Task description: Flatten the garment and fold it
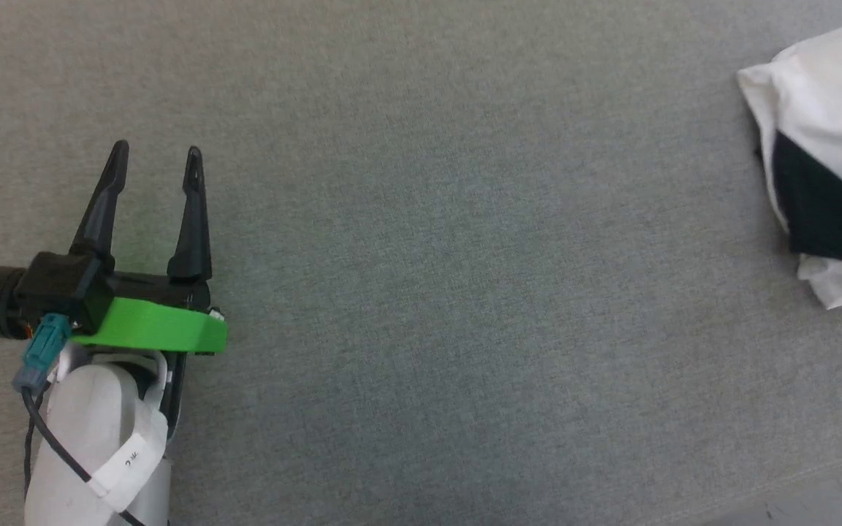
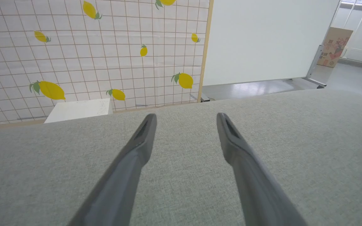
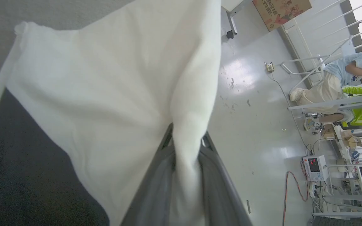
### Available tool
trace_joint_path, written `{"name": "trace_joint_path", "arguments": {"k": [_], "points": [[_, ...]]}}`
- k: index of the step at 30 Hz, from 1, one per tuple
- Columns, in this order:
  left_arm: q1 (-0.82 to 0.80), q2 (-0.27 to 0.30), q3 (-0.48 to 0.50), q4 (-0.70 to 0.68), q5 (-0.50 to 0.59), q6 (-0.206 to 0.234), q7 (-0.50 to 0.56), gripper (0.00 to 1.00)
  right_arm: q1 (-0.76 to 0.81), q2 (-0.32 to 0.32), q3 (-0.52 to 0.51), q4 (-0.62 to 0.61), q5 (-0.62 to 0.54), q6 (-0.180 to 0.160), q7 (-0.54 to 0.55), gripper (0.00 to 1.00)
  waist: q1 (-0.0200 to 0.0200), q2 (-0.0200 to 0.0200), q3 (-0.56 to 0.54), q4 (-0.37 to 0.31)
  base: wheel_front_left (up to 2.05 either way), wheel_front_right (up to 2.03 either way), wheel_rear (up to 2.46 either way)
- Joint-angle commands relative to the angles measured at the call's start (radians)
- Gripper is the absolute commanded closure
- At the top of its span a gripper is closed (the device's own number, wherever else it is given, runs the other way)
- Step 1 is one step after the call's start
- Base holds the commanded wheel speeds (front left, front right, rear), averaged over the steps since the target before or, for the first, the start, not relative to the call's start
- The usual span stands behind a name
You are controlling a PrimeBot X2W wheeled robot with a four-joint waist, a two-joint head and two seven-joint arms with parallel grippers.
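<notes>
A soft white and black garment [image 1: 827,88] is lying bunched at the far right edge of the head view, on a flat surface [image 1: 421,307] covered in grey, finely woven cloth. The frame is cutting most of it off. In the right wrist view the garment [image 3: 105,94] is spreading out as a smooth, matte white sheet, with a black part at the lower left lying in shadow and too dark to make out. The right gripper [image 3: 187,138] is pinching a narrow fold of the white fabric between its two long dark fingers. The left gripper [image 1: 157,150], black with a bright green plastic bracket, is sitting low over bare grey cloth well apart from the garment, its tapered fingers [image 2: 137,150] standing wide apart around nothing. Beyond the surface, a grid-patterned wall panel [image 2: 90,62] printed with yellow lemons is standing beside a plain white board [image 2: 262,40]. A glossy pale floor [image 3: 253,119] is reflecting light, and a person [image 3: 341,78] is sitting far off among cables.
</notes>
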Motion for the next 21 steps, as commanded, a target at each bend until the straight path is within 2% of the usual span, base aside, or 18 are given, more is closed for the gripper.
{"name": "trace_joint_path", "arguments": {"k": [1,10,11,12,13,18,21], "points": [[-0.020,0.010,-0.003,-0.005,0.010,-0.007,0.004,0.00,-0.027,0.003,-0.024,0.010,-0.029,-0.002,-0.021,1.00,-0.0001,-0.0001,0.055,-0.004,0.00,0.00,0.00],[-0.026,0.018,-0.011,0.011,-0.001,-0.005,0.001,0.00,-0.092,0.012,-0.110,0.087,-0.122,-0.002,-0.140,1.00,-0.0001,-0.0001,0.049,0.034,0.00,0.00,0.00],[-0.023,0.016,-0.013,0.016,-0.002,-0.004,0.000,0.00,-0.095,0.014,-0.114,0.099,-0.133,-0.002,-0.149,0.56,-0.0001,-0.0001,0.040,0.037,0.00,0.00,0.00],[-0.021,0.014,-0.014,0.021,-0.003,-0.003,-0.001,0.00,-0.097,0.014,-0.117,0.110,-0.142,-0.002,-0.154,0.31,-0.0001,-0.0001,0.032,0.039,0.00,0.00,0.00],[-0.018,0.011,-0.016,0.027,-0.005,-0.002,-0.003,0.00,-0.100,0.017,-0.126,0.124,-0.148,-0.002,-0.154,0.00,-0.0001,-0.0001,0.021,0.041,0.00,0.00,0.00],[0.002,-0.011,-0.029,0.065,-0.013,0.000,-0.010,0.00,-0.089,0.020,-0.150,0.165,-0.177,-0.002,-0.175,0.00,-0.0001,-0.0001,-0.056,0.059,0.00,0.00,0.00],[0.024,-0.031,-0.037,0.092,-0.021,0.000,-0.013,0.00,-0.067,0.025,-0.169,0.177,-0.140,-0.002,-0.237,0.00,-0.0001,-0.0001,-0.123,0.076,0.00,0.00,0.00]]}}
